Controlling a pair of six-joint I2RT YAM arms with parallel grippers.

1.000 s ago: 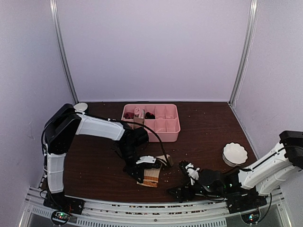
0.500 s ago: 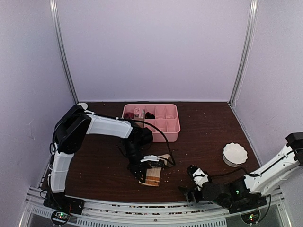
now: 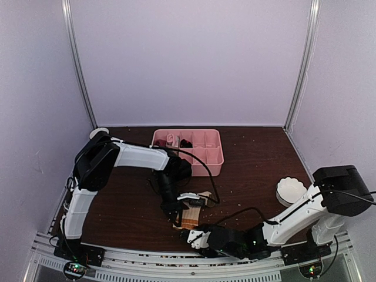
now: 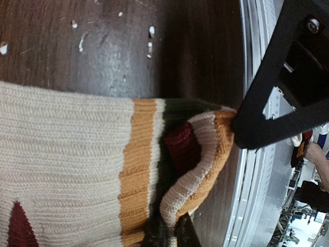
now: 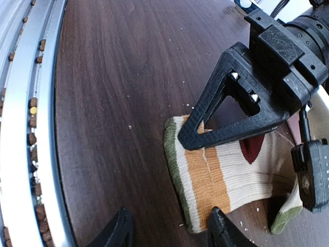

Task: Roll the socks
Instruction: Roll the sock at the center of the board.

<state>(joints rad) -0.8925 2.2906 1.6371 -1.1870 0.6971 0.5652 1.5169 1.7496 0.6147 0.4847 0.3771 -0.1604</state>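
Left fingers [image 5: 216,136] clamped the sock [image 5: 221,172]; right fingers [image 5: 121,230] stood partly open at its 6 o'clock.

Top looks down; close wrist views apparently share sock [image 5: 231,175]

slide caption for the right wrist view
Left gripper clamped on the striped sock, right gripper open at its cuff edge
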